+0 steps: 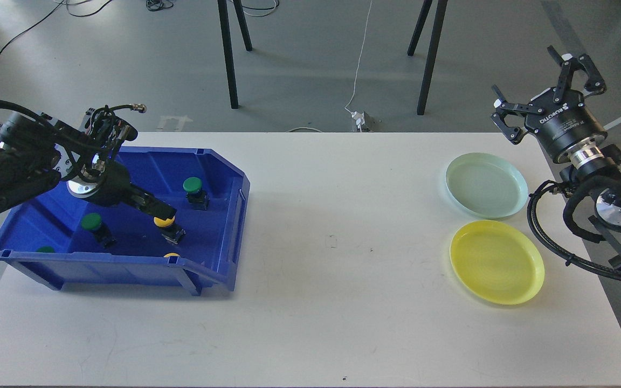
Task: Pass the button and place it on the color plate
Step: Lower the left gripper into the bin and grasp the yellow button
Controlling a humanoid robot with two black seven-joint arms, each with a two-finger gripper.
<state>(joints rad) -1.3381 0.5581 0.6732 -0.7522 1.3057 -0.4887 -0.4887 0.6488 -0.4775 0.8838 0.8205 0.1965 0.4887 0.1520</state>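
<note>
White counter [310,226] carries blue bin [224,178] at left. My left tool [164,213] is open just above a yellow button [165,220] inside; right tool [550,91] hangs open, far right of the plates [496,262].

Blue bin [224,178]; yellow plate [496,262]; pale green plate [485,185]; white table [316,269].

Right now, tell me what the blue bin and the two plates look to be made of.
Blue bin: probably moulded plastic, with a uniform colour, ribbed rim and soft sheen on the walls.
Yellow plate: likely thin plastic, slightly translucent and glossy along the rim.
Pale green plate: looks the same, smooth with a faint shine; glazed ceramic cannot be ruled out.
</note>
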